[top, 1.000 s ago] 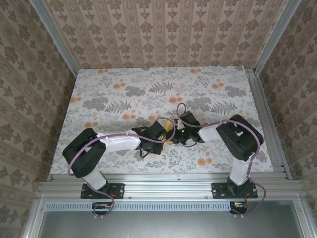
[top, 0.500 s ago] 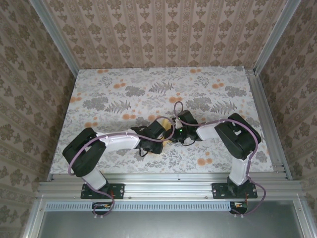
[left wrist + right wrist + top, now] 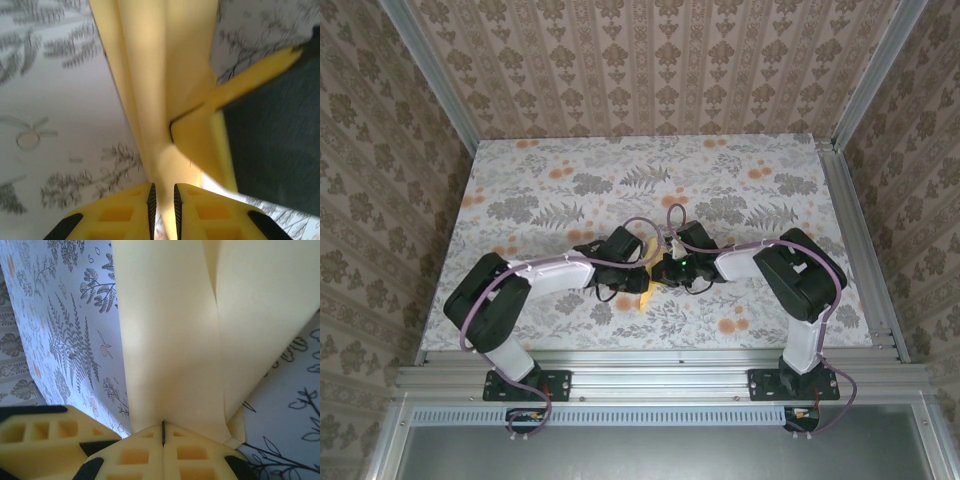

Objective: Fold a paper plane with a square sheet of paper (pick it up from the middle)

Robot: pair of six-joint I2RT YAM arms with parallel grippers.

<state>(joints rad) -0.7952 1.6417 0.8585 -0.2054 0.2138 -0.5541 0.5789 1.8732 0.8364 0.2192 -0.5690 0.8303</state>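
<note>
Cloth printed with grey ferns and orange flowers [image 3: 540, 190] is spread over the table. Above its middle the left arm [image 3: 545, 275] and the right arm [image 3: 790, 270] are seen meeting tip to tip. Between them the sheet of paper [image 3: 645, 293] is found, pale yellow and already creased into long panels, and it appears to be resting on the cloth.

The right gripper [image 3: 163, 432] is closed flat on the paper, whose layers fan away from the seam of the pads. The left gripper [image 3: 162, 200] is set to a narrow slit. A folded ridge of the paper runs down into that slit, but whether it is actually nipped cannot be told.

The paper is judged very light, limp away from its creases, and easily crumpled or torn if the arms are pulled apart. It is best taken along the central crease, where the stacked layers are stiffest.
</note>
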